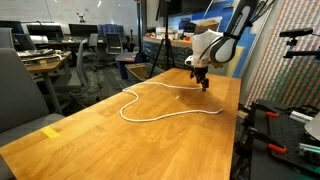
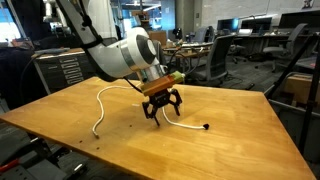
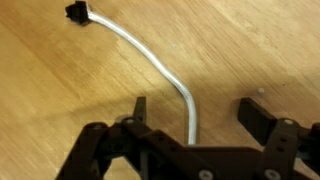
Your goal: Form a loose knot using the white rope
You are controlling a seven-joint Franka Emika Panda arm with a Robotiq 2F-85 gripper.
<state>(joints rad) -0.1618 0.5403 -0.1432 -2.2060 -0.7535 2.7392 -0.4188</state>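
In both exterior views I see one wooden bench (image 1: 100, 140) carrying one white rope (image 1: 160, 117), lying in a loose curve. My wrist view shows the single end effector (image 3: 195, 108) spread open, straddling the rope without clamping it, with one dark tip (image 3: 77, 11) beyond.

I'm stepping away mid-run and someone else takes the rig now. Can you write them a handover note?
Gripper: open, low over the wooden table, jaws straddling the white rope near its dark tip; not gripping.
Rope: lies flat on the table in an open curve.
Done: nothing tied, no crossing visible.
Left: grasp this end, cross it over the rope, thread it through for a loose knot.
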